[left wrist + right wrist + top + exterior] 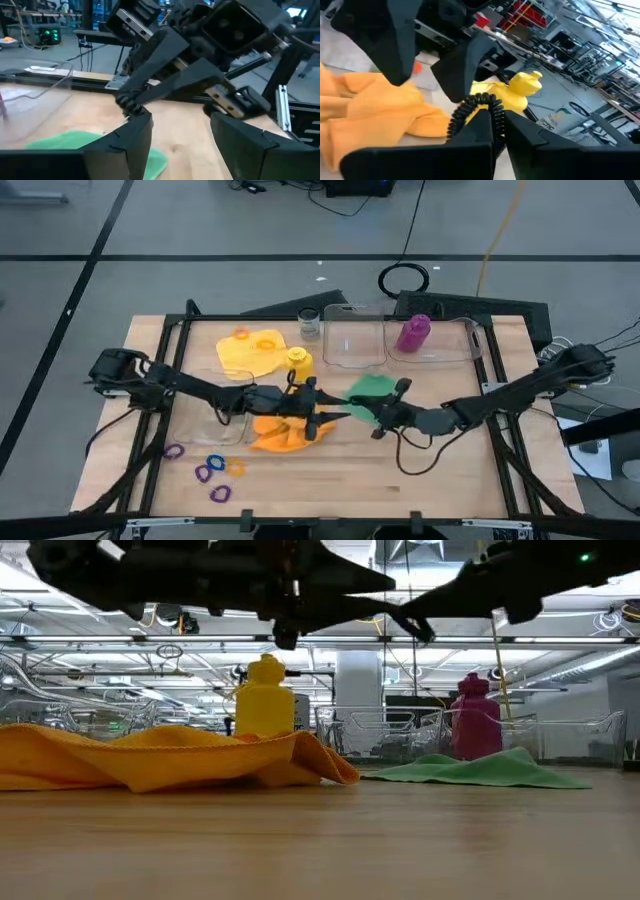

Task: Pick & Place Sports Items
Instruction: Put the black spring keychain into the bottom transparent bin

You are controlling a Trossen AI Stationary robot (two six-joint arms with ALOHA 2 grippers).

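While aloft over the green cloth (283,432), right gripper (352,416) pinched on a black ring (476,106), left gripper (322,418) half-spread, empty.

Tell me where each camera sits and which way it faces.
High: overhead, looking straight down; both arms, left end effector facing right end effector.
Low: at table-top height, looking level past the orange cloth; arms overhead.
Left wrist: looks past its own fingers at the right arm.
Right wrist: looks past its own fingers, shut on a black ring.
Shared: yellow bottle in low, high and right wrist views.
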